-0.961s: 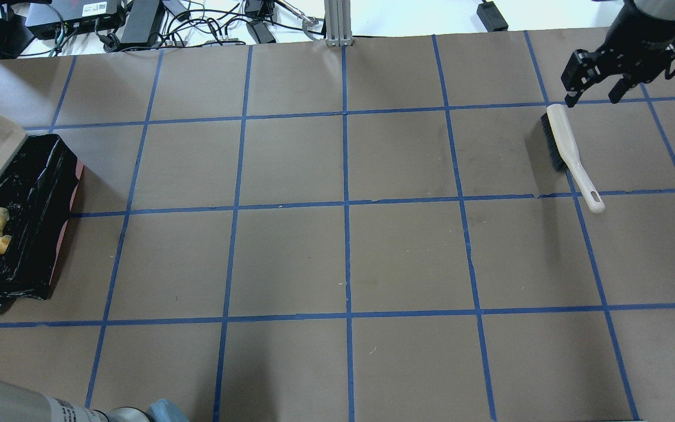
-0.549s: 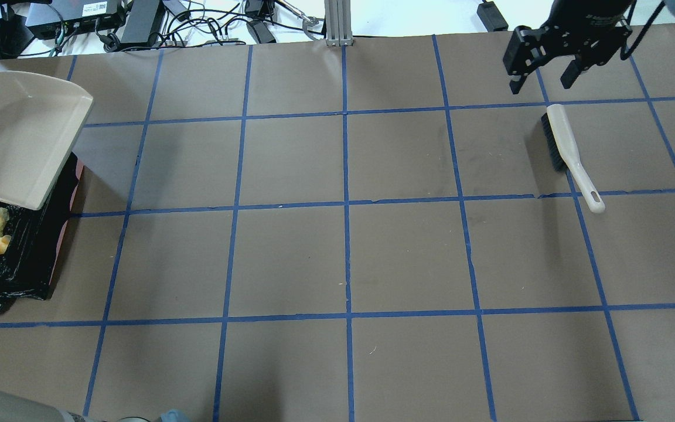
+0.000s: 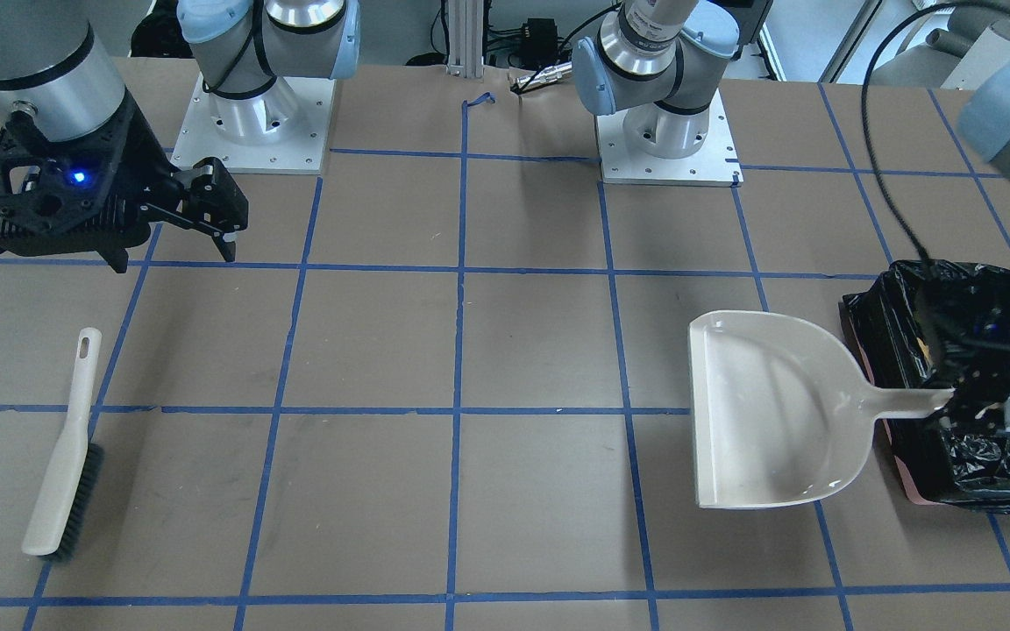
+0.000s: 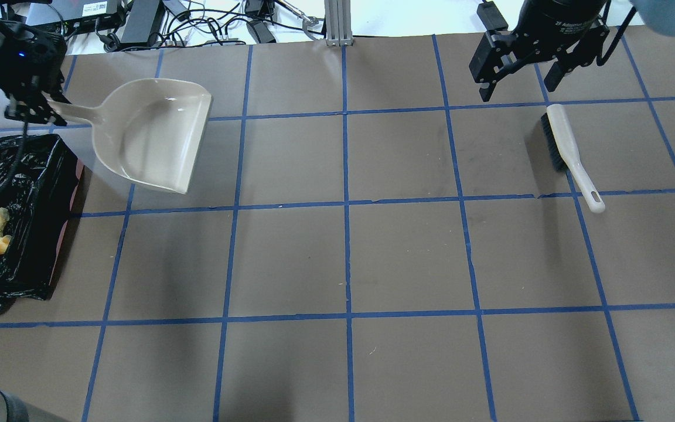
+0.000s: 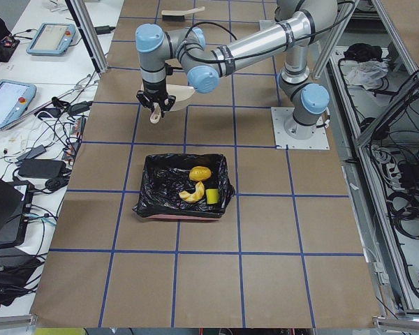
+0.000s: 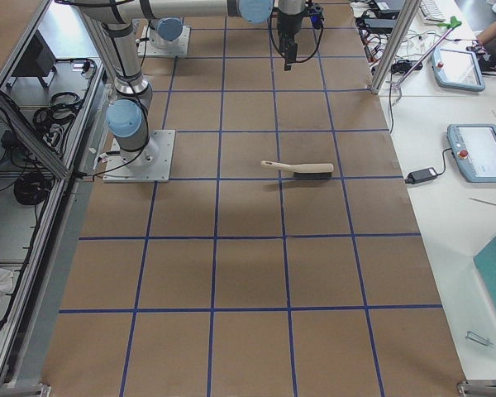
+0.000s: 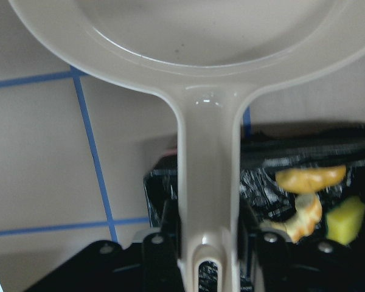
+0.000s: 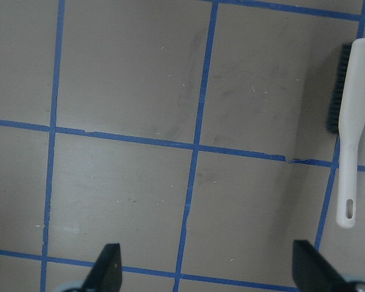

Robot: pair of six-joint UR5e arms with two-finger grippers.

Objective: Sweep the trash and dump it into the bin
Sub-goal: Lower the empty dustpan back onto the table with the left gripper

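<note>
Dustpan swung off bin, clamped in left fingers; right fingers apart, shifted beyond brush.

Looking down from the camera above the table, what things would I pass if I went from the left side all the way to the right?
bin → dustpan → brush
</note>
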